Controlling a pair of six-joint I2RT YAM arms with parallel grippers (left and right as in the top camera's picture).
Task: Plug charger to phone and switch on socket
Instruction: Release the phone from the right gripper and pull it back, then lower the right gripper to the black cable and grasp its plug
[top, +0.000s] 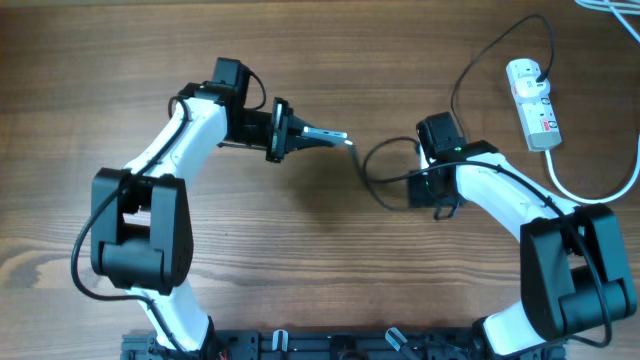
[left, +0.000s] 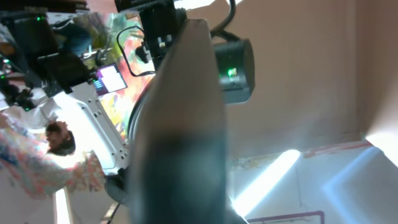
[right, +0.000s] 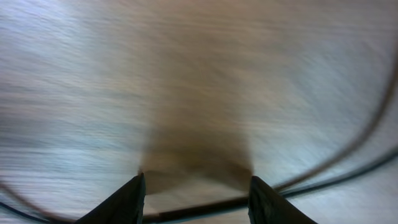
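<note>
My left gripper (top: 300, 134) is shut on the phone (top: 328, 133) and holds it edge-on above the table, with its bright tip pointing right. In the left wrist view the phone (left: 180, 124) is a large, blurred dark slab that fills the middle. The charger cable (top: 366, 160) loops on the table between the two arms. My right gripper (right: 196, 179) is open and points down at the table. The black cable (right: 199, 210) lies across the gap between its fingers. The connector tip is not visible. The socket (top: 532, 105) lies at the far right with a black plug in it.
The socket's thick white cord (top: 590, 190) curves down the right side of the table. The right arm's wrist (left: 233, 62), with a green light, shows beyond the phone in the left wrist view. The table is bare wood.
</note>
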